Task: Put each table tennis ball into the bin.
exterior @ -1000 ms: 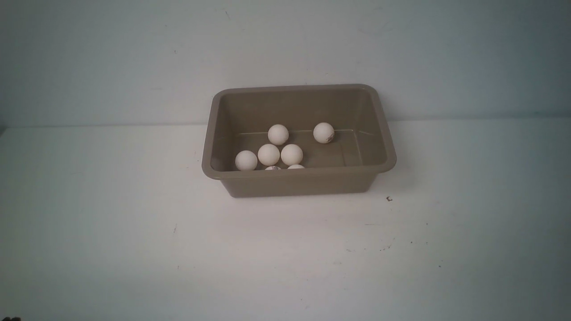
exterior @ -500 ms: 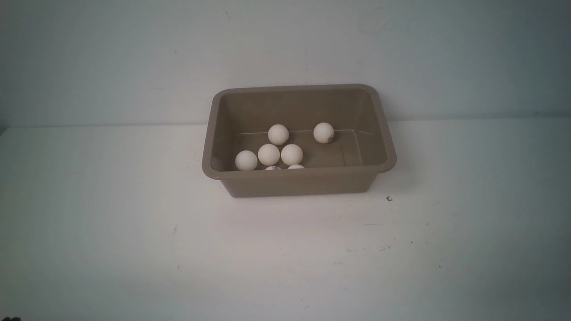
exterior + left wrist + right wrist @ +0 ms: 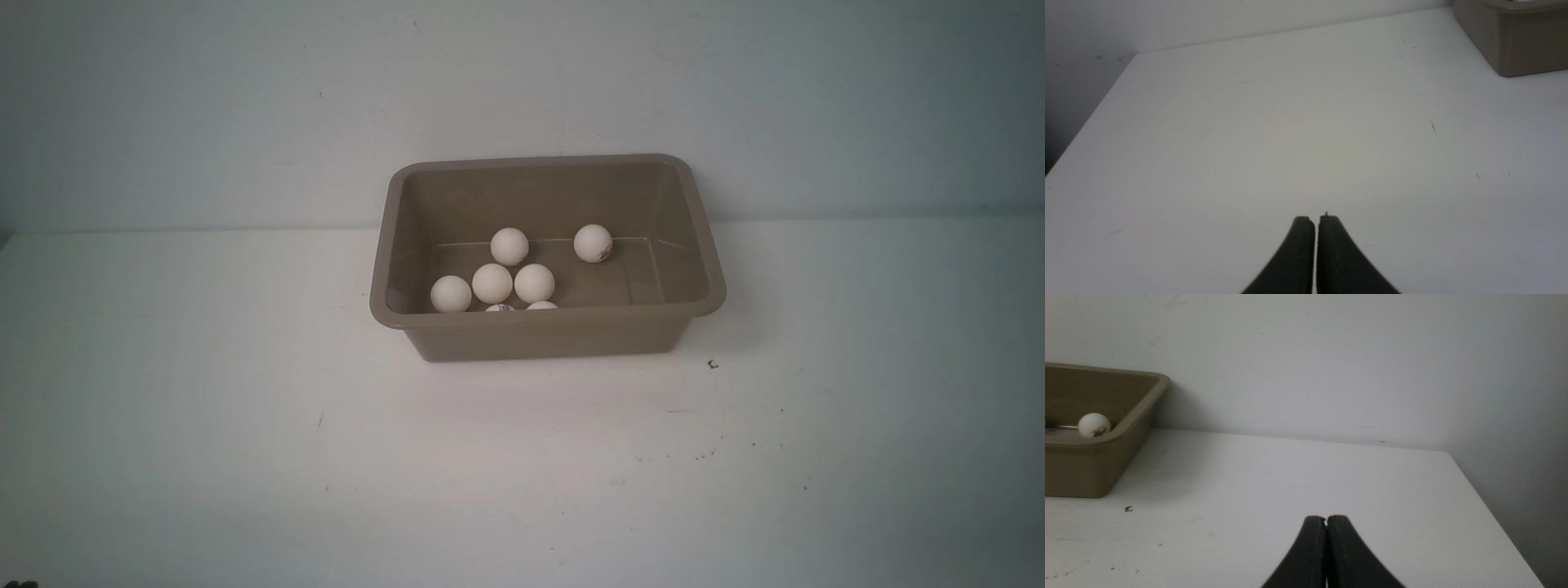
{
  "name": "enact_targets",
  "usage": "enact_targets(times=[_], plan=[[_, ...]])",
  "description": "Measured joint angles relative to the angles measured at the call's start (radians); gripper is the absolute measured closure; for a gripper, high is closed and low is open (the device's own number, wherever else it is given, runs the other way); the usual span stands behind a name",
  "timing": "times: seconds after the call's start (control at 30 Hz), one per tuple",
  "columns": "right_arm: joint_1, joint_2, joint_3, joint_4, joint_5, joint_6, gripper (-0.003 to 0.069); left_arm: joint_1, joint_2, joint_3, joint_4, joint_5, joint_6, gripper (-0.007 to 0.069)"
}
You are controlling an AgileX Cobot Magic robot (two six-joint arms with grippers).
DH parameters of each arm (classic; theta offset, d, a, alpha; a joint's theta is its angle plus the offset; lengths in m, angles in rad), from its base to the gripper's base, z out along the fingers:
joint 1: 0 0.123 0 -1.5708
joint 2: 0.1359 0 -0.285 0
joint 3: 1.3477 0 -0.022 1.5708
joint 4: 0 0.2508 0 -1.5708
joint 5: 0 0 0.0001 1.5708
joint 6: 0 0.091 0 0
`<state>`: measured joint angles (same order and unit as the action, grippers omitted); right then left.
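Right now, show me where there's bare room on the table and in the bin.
The table is bare in front of the bin and on both its sides. Inside, the right end, past the lone ball, is free; the left near corner is crowded with balls.

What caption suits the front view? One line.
Seven table tennis balls lie inside the taupe bin on a white table.

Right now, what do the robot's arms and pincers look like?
Only finger ends show, in the wrist views. The left pincer and right pincer each have two matte black fingers, broad at the base, curving in to narrow, blunt tips. No cables or markings are visible; nothing else of the arms can be made out.
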<state>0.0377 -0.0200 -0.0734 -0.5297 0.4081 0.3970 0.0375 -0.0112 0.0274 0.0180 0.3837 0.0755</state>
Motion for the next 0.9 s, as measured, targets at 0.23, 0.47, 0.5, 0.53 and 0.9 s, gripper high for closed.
enact_targets(times=[0.23, 0.47, 0.5, 0.53, 0.9], plan=[[-0.055, 0.0, 0.0, -0.003, 0.006, 0.0, 0.0675, 0.0, 0.0, 0.0, 0.0, 0.0, 0.0, 0.0629], [-0.062, 0.0, 0.0, 0.034, 0.006, 0.0, 0.0675, 0.0, 0.0, 0.0, 0.0, 0.0, 0.0, 0.0629], [-0.065, 0.0, 0.0, 0.042, 0.008, 0.0, 0.0675, 0.0, 0.0, 0.0, 0.0, 0.0, 0.0, 0.0629], [-0.069, 0.0, 0.0, 0.053, 0.013, 0.003, 0.0675, 0.0, 0.0, 0.0, 0.0, 0.0, 0.0, 0.0629], [-0.119, 0.001, 0.089, 0.245, 0.026, 0.033, 0.0675, 0.0, 0.0, 0.0, 0.0, 0.0, 0.0, 0.0629]])
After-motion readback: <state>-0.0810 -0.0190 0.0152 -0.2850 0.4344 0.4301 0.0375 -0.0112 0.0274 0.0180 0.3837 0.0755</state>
